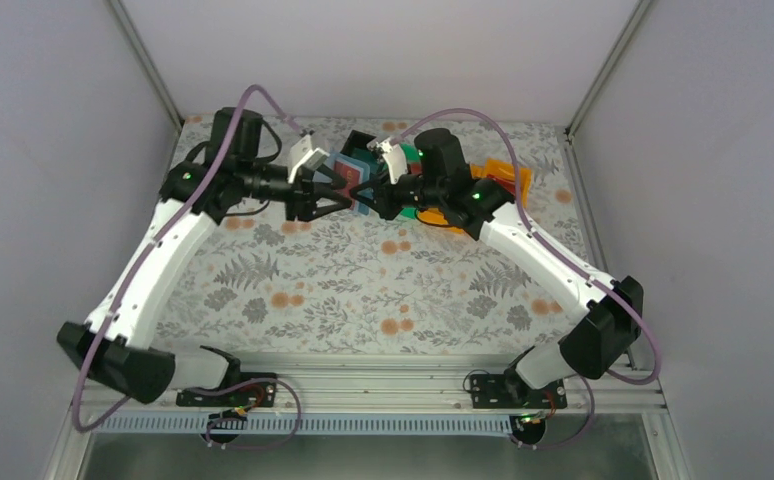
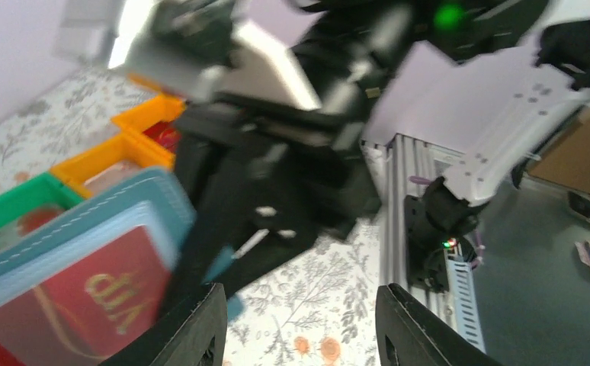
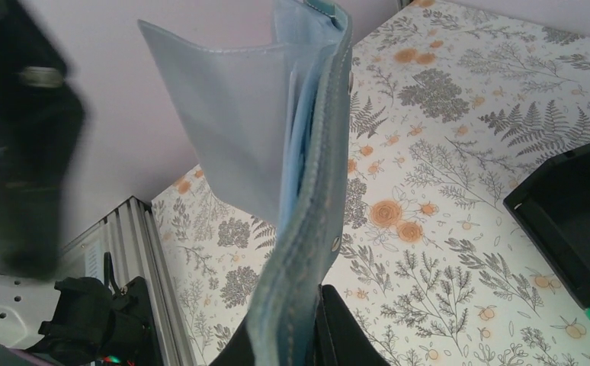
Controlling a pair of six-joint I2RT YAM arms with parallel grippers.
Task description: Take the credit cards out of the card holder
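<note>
The blue-teal card holder (image 1: 343, 162) hangs in the air over the back of the table. My right gripper (image 3: 307, 324) is shut on its lower edge, and it stands upright and folded open, with pale blue inner pockets (image 3: 238, 130) fanned out. A red credit card (image 2: 71, 305) with gold "VIP" lettering sits in a pocket of the card holder (image 2: 101, 206). My left gripper (image 2: 307, 328) is open just left of that card, with nothing between its fingers (image 2: 193, 328). In the top view the left gripper (image 1: 333, 195) faces the right gripper (image 1: 381, 190) across the holder.
A black bin (image 3: 574, 221), a green bin (image 2: 14, 206) and orange bins (image 2: 136, 141) stand at the back of the floral table, just behind the grippers. The aluminium rail (image 1: 363, 385) with both arm bases runs along the near edge.
</note>
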